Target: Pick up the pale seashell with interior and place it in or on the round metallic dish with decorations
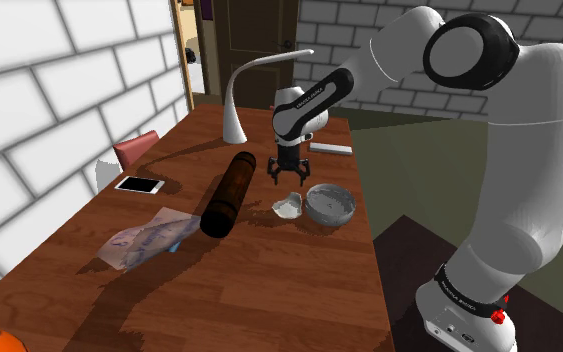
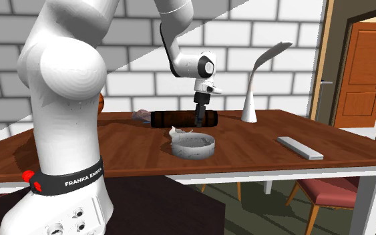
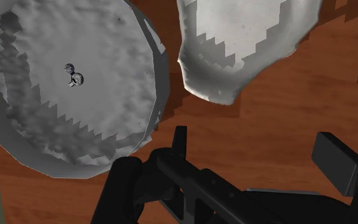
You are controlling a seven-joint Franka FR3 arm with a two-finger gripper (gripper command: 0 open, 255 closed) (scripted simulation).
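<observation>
Fingers [image 3: 339, 162] spread wide and gripping nothing, I'm hanging my gripper [image 1: 289, 183] short of the pale seashell [image 1: 287, 207], off to its lamp side and not yet over it, grey dish [image 1: 329, 205] sitting just beside.

Pale whitish seashell [image 1: 287, 208] [image 2: 177, 131] [image 3: 234, 44] lies on the desk [image 1: 269, 300], hollow interior up, rim jagged. Round grey dish [image 1: 329, 204] [image 2: 193, 145] [image 3: 69, 83] sits upright by the desk's long edge on the stand's side, with a mottled metallic surface, a raised wall and a small bump at its floor's centre. Shell is just beside the dish, on its side away from that edge, with a thin strip of desk between.
</observation>
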